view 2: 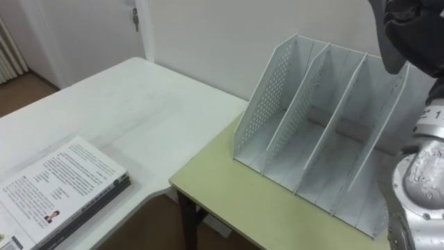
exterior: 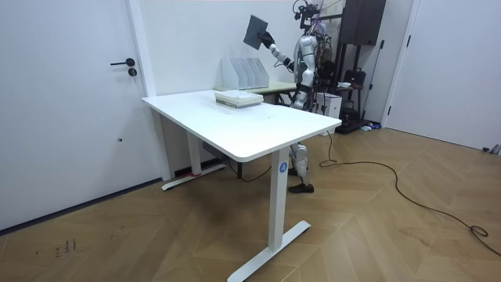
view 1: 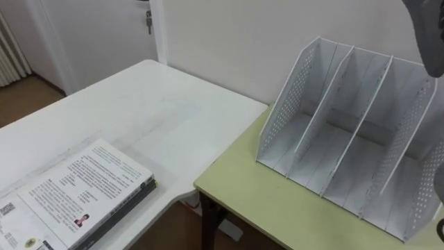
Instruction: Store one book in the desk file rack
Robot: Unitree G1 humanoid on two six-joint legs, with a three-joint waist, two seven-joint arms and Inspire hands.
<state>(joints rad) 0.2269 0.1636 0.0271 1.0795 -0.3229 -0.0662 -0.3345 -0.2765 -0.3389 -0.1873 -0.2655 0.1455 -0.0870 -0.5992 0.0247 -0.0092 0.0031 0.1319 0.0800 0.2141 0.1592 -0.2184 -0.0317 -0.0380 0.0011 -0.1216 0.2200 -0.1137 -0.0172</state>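
Note:
My right hand [view 2: 413, 29] is raised high above the white file rack [view 2: 326, 125], shut on a dark book [exterior: 254, 31] that it holds up in the air. A corner of that book [view 1: 427, 35] hangs over the rack's right compartments. The rack [view 1: 354, 139] stands on a pale green desk [view 1: 263, 201] against the wall, with its four compartments holding nothing. My left arm [exterior: 300, 72] hangs close to my body in the room view.
A small stack of books [view 1: 76, 198] with a printed cover on top lies on the white table [view 1: 159, 118] to the left of the green desk. A white door [exterior: 70, 102] is at the room view's left. I stand behind both tables.

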